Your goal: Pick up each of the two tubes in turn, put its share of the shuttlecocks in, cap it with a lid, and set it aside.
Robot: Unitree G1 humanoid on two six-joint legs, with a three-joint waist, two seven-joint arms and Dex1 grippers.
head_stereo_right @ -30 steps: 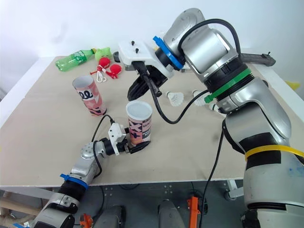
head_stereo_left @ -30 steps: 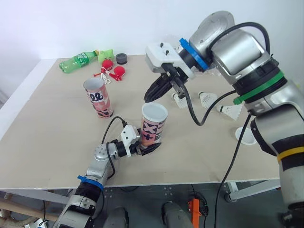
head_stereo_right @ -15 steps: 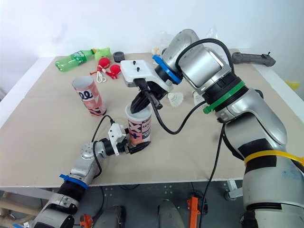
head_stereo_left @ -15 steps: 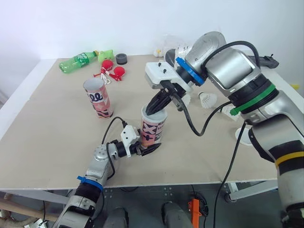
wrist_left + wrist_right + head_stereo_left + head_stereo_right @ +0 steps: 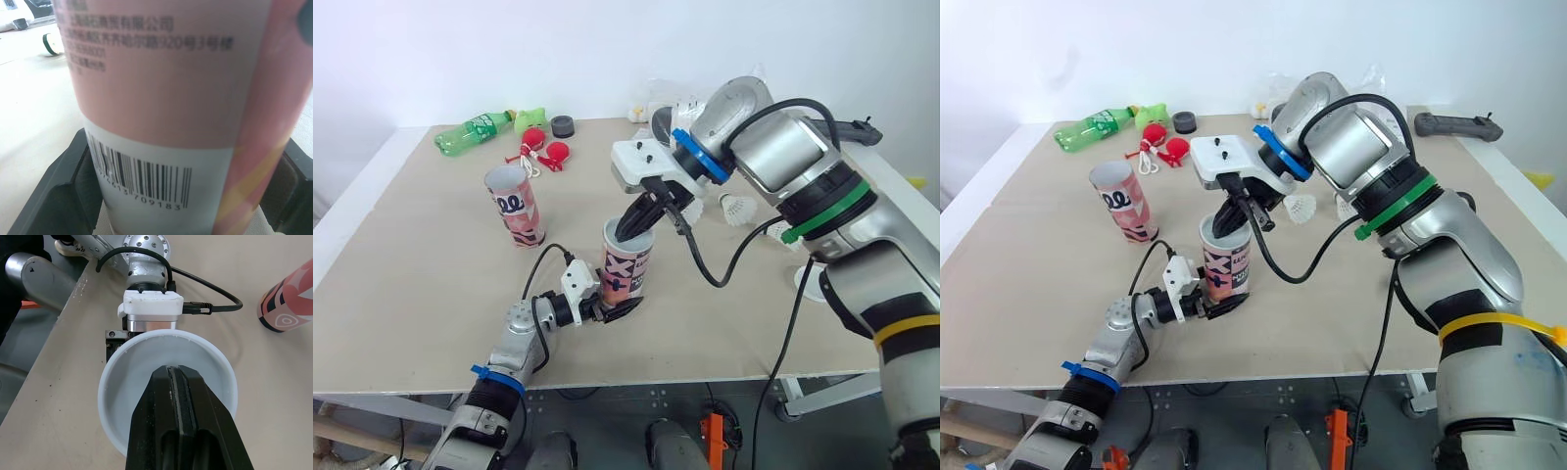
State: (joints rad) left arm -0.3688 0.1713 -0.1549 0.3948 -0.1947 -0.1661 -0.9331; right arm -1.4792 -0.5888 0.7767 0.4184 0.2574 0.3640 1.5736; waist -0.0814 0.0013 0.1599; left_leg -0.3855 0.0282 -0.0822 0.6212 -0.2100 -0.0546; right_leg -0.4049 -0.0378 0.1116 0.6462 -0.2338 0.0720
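1. Looking over our beige table (image 5: 421,264), we see a white wall (image 5: 509,49) behind and a green bottle (image 5: 472,128) far left.
2. Bare board runs along the left edge.
3. Our left gripper (image 5: 612,308) clamps the upright pink-and-white tube (image 5: 625,269) near the front edge.
4. Our right gripper (image 5: 631,223), fingers pressed together, dips into its open mouth.

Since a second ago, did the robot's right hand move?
Yes. The right hand came down from above the pink cardboard tube until its shut fingertips dipped into the tube's open top. The tube itself stayed put.
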